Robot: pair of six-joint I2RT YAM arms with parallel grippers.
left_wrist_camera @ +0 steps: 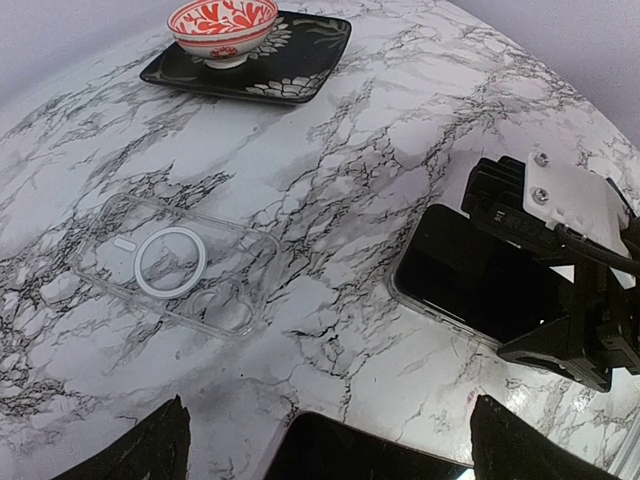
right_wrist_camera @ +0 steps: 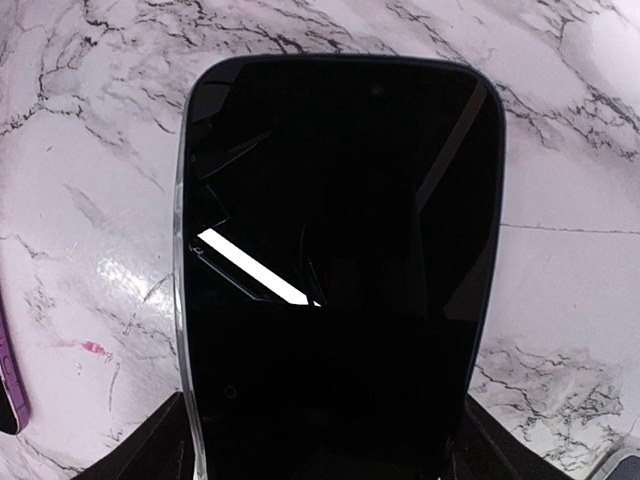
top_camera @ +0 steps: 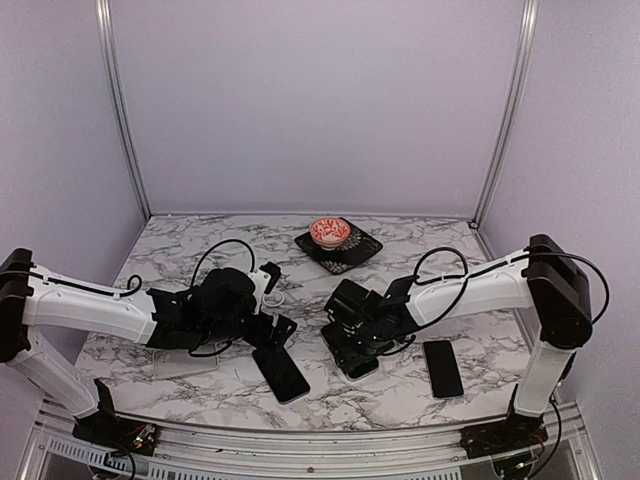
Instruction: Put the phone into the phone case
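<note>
A black phone [right_wrist_camera: 335, 250] lies screen-up on the marble table, with a clear rim along its left edge. My right gripper [right_wrist_camera: 325, 455] straddles its near end, and both fingers press against its long sides; it also shows in the top view [top_camera: 352, 350]. An empty clear phone case [left_wrist_camera: 175, 265] with a white ring lies flat, left of the middle in the left wrist view. My left gripper [left_wrist_camera: 335, 440] hangs open over a second dark phone [left_wrist_camera: 370, 460], which also shows in the top view [top_camera: 281, 372]. Nothing is between its fingers.
A red-patterned bowl [top_camera: 330, 232] sits on a black square plate [top_camera: 352, 252] at the back middle. A third dark phone [top_camera: 443, 368] lies at the front right. Another clear case [top_camera: 185, 362] lies at the front left, partly under my left arm.
</note>
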